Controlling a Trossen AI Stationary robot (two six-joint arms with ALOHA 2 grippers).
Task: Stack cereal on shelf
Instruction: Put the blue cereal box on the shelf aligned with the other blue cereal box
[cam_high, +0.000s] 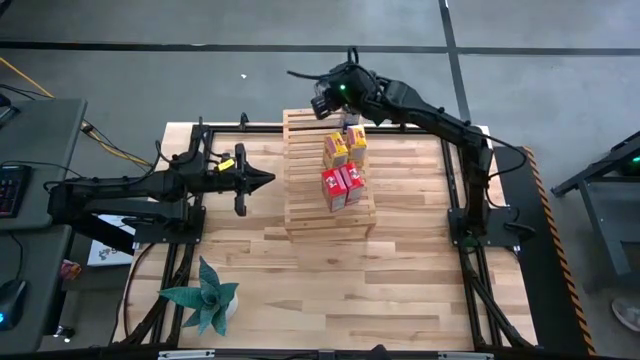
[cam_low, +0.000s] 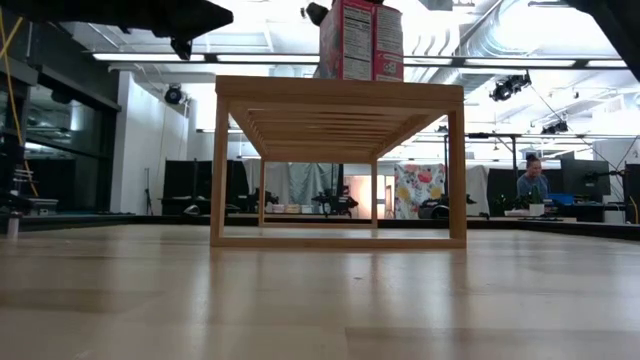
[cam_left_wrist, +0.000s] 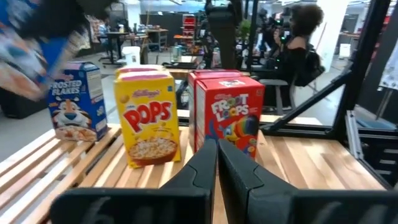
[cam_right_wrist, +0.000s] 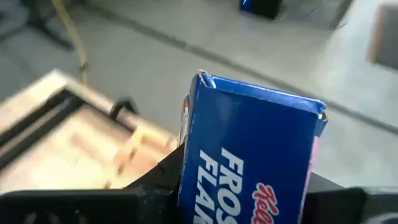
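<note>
Beside the shelf (cam_high: 329, 178), the left gripper (cam_high: 262, 181) is hovering with fingers closed and empty. Farther along, red boxes (cam_high: 341, 186) and yellow boxes (cam_high: 343, 149) are standing on the slats. At the far end, the right gripper (cam_high: 327, 102) is clamping a blue box (cam_right_wrist: 249, 155).

Blue box (cam_right_wrist: 249, 162) cut off below.
</note>
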